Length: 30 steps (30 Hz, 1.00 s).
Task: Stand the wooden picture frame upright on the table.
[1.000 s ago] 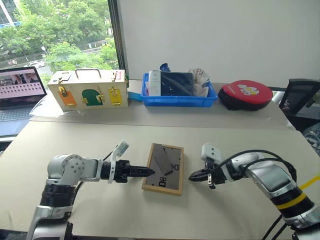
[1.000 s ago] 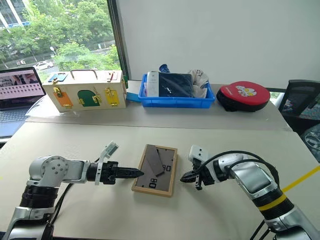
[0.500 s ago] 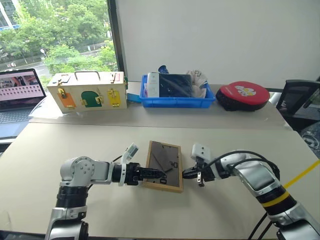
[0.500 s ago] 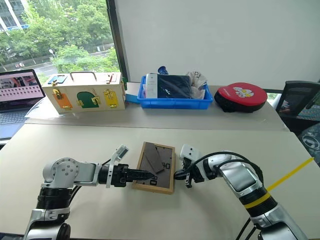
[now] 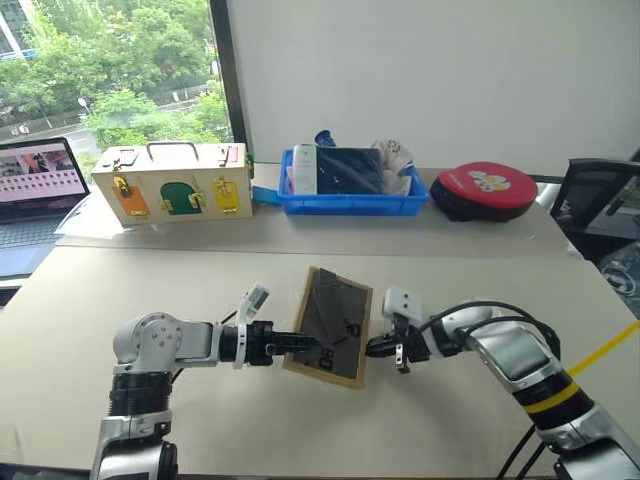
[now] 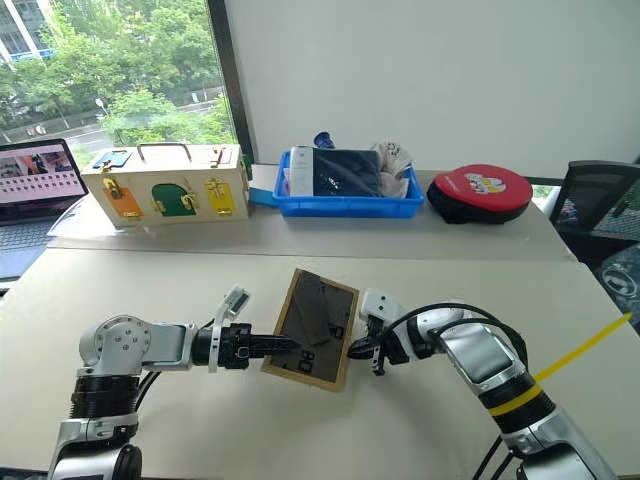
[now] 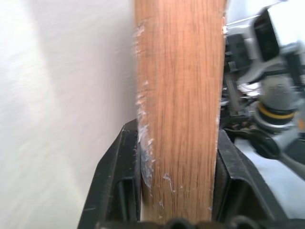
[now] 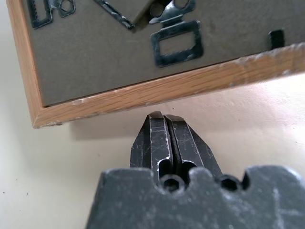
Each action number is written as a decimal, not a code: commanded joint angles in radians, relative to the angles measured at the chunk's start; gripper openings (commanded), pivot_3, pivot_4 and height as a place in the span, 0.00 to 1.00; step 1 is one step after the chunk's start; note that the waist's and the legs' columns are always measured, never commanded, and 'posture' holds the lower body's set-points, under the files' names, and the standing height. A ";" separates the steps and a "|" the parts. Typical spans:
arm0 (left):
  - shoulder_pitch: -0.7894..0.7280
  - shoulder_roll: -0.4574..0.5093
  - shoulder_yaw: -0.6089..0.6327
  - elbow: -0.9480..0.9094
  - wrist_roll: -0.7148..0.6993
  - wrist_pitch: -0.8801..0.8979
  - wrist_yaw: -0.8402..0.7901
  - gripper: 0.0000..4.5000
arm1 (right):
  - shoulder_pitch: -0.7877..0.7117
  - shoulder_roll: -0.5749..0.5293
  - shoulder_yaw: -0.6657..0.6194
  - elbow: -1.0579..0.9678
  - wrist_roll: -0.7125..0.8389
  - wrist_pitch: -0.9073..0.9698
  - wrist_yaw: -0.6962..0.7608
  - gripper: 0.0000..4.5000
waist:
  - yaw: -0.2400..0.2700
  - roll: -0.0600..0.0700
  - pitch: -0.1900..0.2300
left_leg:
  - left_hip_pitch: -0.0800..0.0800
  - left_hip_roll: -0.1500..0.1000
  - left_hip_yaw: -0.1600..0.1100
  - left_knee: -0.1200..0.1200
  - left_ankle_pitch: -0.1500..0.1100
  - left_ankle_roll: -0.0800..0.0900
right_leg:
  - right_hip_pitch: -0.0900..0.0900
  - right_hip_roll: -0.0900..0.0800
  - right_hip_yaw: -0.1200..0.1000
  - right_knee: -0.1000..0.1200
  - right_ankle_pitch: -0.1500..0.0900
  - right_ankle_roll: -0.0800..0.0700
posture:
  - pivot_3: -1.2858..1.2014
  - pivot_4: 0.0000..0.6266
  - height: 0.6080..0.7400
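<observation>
The wooden picture frame (image 5: 335,322) is tilted up off the table (image 5: 200,290), dark grey back panel with clips facing me, its near edge low by the tabletop. My left gripper (image 5: 305,344) is shut on the frame's left edge; in the left wrist view the light wood (image 7: 178,109) sits between the two black fingers (image 7: 126,176). My right gripper (image 5: 370,348) is shut and empty, its tip close against the frame's right edge near the lower corner (image 8: 143,90). The picture side is hidden.
Along the back of the table stand a cream box with coloured doors (image 5: 172,183), a blue tray of items (image 5: 355,195) and a red round case (image 5: 490,190). A laptop (image 5: 35,195) sits at far left, a black chair (image 5: 600,200) at far right.
The frame lay flat; my left gripper has closed on its left edge and the frame now stands tilted up. My right gripper stays shut beside the right edge.
</observation>
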 commanded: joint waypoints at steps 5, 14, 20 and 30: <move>-0.075 -0.026 0.164 0.050 -0.038 0.003 0.039 0.26 | -0.115 -0.065 -0.248 -0.042 0.183 0.140 0.031 0.00 | -0.005 0.000 0.000 | -0.001 -0.001 0.000 -0.001 0.000 0.000 | -0.001 0.000 0.000 0.000 0.000 0.000 | 0.52 0.24 0.87; -0.044 -0.048 0.191 0.004 -0.112 0.003 0.093 0.26 | -0.199 0.090 -0.334 -0.077 0.370 0.329 -0.098 0.41 | -0.003 0.000 0.000 | -0.001 -0.001 -0.001 -0.003 0.000 0.000 | -0.001 -0.001 0.000 -0.002 0.000 0.000 | 0.52 0.24 0.87; -0.049 -0.059 0.183 -0.021 -0.154 0.003 0.134 0.26 | -0.265 0.192 -0.245 0.074 0.323 0.273 -0.124 0.86 | -0.003 0.000 0.000 | -0.002 -0.001 -0.001 -0.002 0.000 0.000 | -0.001 -0.001 -0.001 -0.002 0.000 0.000 | 0.52 0.24 0.87; -0.067 -0.073 0.183 -0.015 -0.172 0.003 0.176 0.26 | -0.263 0.226 -0.199 0.080 0.359 0.201 -0.009 0.93 | -0.002 0.000 0.000 | -0.004 -0.001 -0.002 -0.003 0.000 0.000 | -0.002 -0.001 -0.002 -0.002 0.000 0.000 | 0.52 0.24 0.87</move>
